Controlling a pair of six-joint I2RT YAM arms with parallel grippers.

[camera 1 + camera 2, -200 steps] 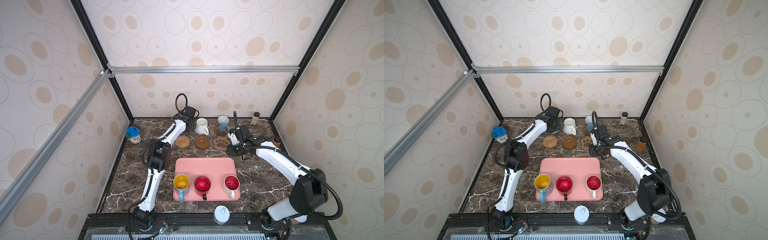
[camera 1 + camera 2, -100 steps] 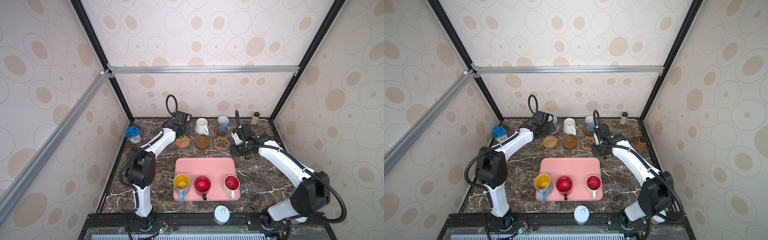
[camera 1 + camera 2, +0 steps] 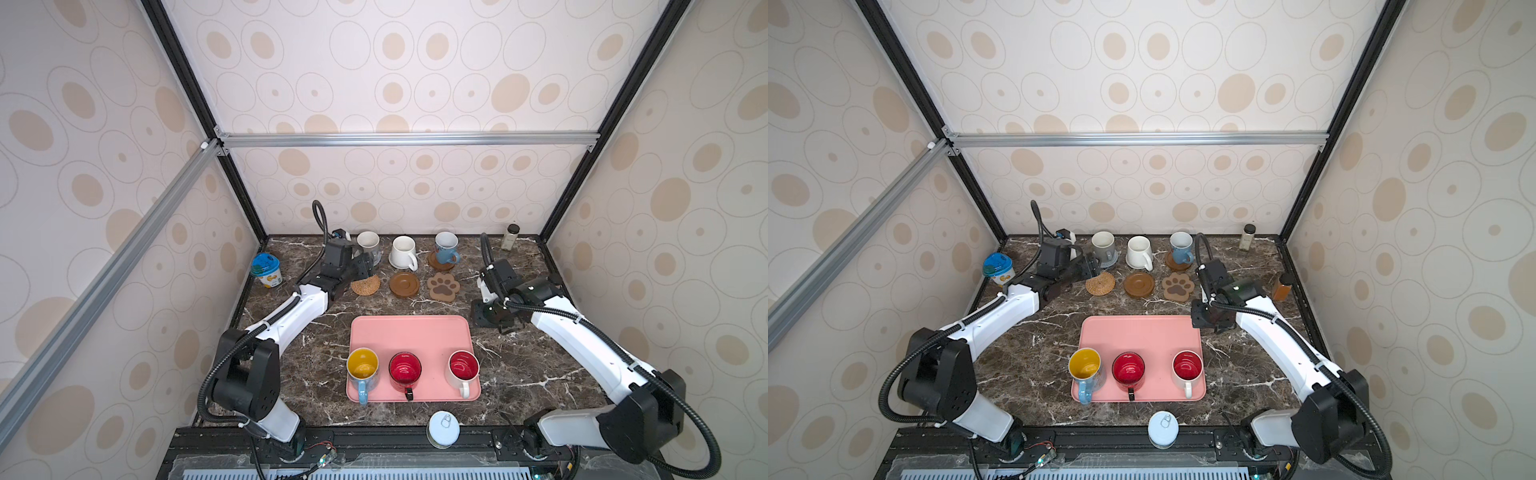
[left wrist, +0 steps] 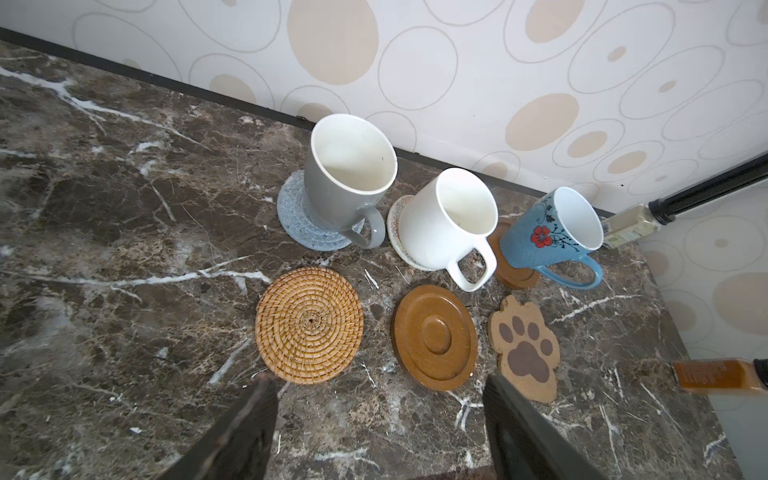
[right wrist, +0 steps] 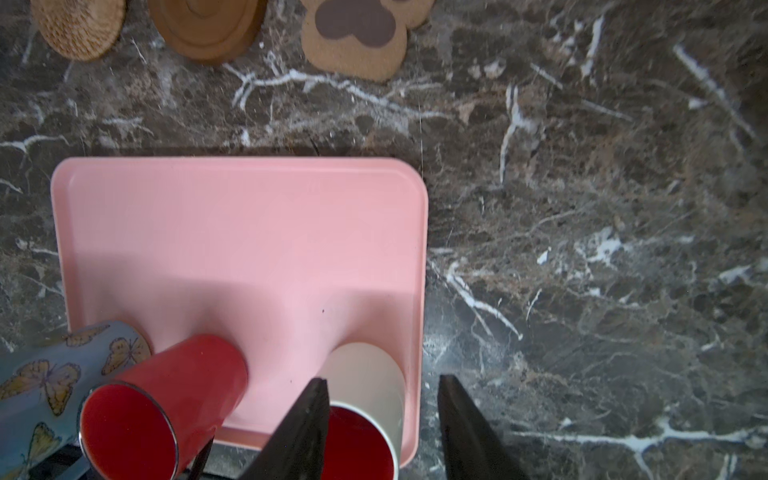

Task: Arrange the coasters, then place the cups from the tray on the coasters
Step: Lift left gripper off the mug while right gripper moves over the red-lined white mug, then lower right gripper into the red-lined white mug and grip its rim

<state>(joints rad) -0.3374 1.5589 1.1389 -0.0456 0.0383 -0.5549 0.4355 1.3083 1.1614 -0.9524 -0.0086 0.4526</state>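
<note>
At the back, a grey cup [image 3: 369, 245] stands on a grey-blue knit coaster [image 4: 291, 212], a white cup [image 3: 404, 250] on a cream woven coaster [image 4: 395, 224], and a light blue cup [image 3: 446, 247] on a brown wooden coaster [image 4: 513, 272]. In front lie bare rattan [image 3: 365, 285], wooden [image 3: 404, 284] and paw [image 3: 444, 286] coasters. The pink tray [image 3: 411, 332] holds a blue cup with yellow inside [image 3: 362, 368], a red cup [image 3: 404, 369] and a white cup with red inside [image 3: 463, 368]. My left gripper [image 3: 362, 267] [image 4: 380, 399] is open and empty beside the rattan coaster. My right gripper [image 3: 488, 321] [image 5: 382, 380] hovers open and empty over the tray's far right corner.
A blue-lidded tub [image 3: 266, 268] stands at the left wall. A white pull-tab can lid [image 3: 444, 428] lies at the front edge. A small dark-capped bottle [image 3: 511, 237] and an amber bottle [image 3: 1282, 286] stand by the right wall.
My left gripper has opened wider and drawn back from the grey cup, which now stands free on the knit coaster. My right gripper has moved from beside the paw coaster towards the tray's far right corner.
</note>
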